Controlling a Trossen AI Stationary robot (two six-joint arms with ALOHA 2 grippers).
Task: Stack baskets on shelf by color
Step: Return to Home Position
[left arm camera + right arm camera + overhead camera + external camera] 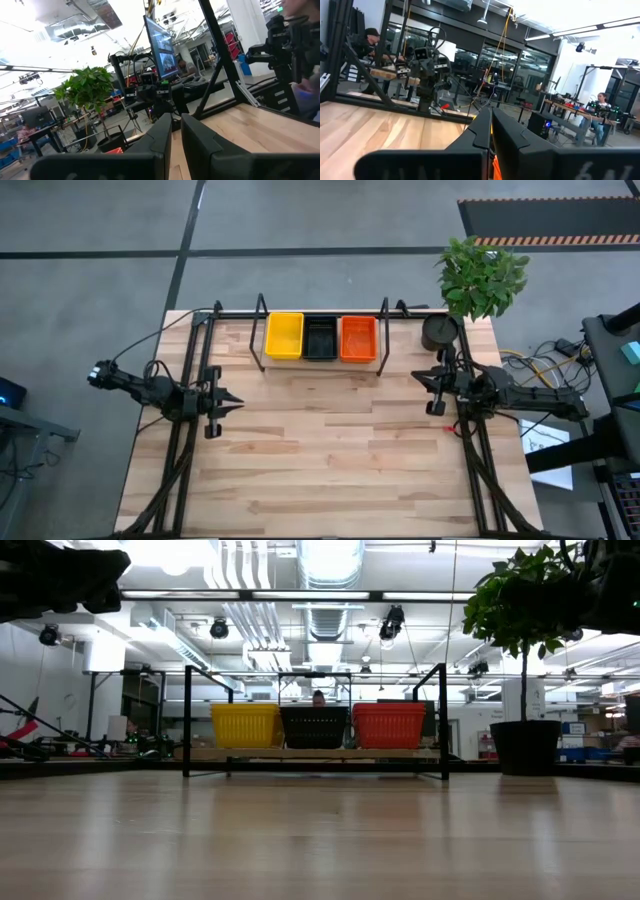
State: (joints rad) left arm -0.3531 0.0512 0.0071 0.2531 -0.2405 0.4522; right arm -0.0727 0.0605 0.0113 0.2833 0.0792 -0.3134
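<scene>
Baskets in three colours sit side by side on the shelf (186, 720) at the far edge of the table (330, 460): yellow (284, 336), black (320, 338), orange (358, 338), walls touching. How many nest in each colour cannot be told.

They look light, thin plastic with perforated walls that would likely flex. The firmer top rim seems the best hold, and nested ones may lift together.

The shelf's upright wire loops flank the yellow and orange baskets closely, so approach from above or the front seems safest. A dark plant pot (438, 332) stands just beyond the orange end.

The left end effector (226, 402) and right end effector (424, 377) hover well apart at opposite sides, both pressed nearly together and empty, with broad bare wood between them.
</scene>
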